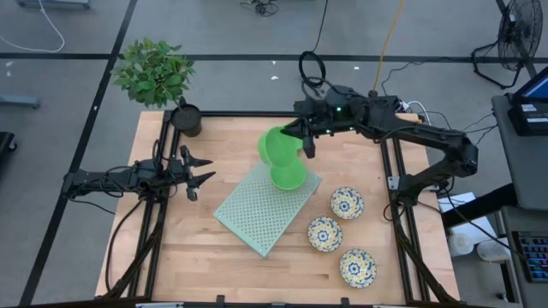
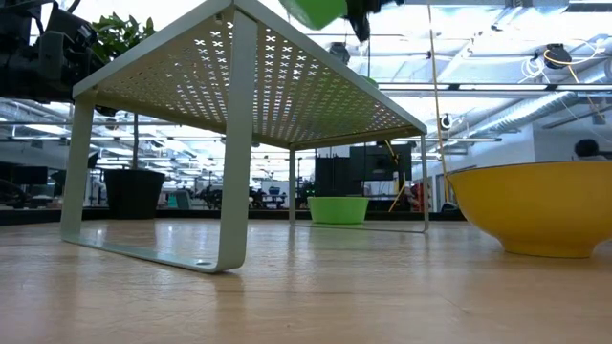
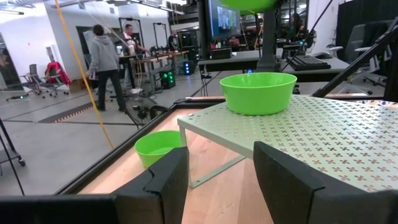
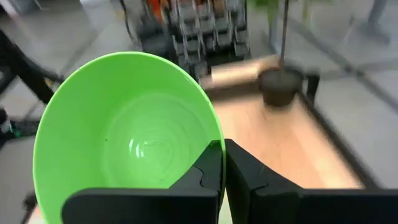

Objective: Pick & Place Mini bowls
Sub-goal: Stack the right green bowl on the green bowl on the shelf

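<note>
My right gripper (image 1: 305, 144) is over the far part of the table, shut on a plain green mini bowl (image 1: 275, 145) held high above the pale green perforated rack (image 1: 257, 210). That bowl shows at the low view's top edge (image 2: 314, 10). A second green bowl (image 1: 288, 177) sits on its base on the rack's far corner (image 3: 258, 92). A third green bowl (image 3: 158, 148) stands on the table beside the rack's far leg (image 2: 337, 209). Three floral bowls (image 1: 347, 203) (image 1: 324, 233) (image 1: 357, 267) stand on the table to the right. My left gripper (image 1: 200, 171) waits open at the left. My right gripper pinches the green bowl by its rim (image 4: 216, 144), with one finger (image 4: 205, 174) inside the bowl and the other (image 4: 252, 183) outside its wall. The fingers come from the table's right side. The bowl is lifted clear and tipped onto its side, its opening facing right.
A black pot (image 1: 186, 119) with a leafy plant (image 1: 154, 70) stands at the table's far left corner. The rack is raised on legs (image 2: 234, 143). A black frame rail (image 1: 390, 184) runs along the table's sides. People stand in the room beyond (image 3: 106, 59).
</note>
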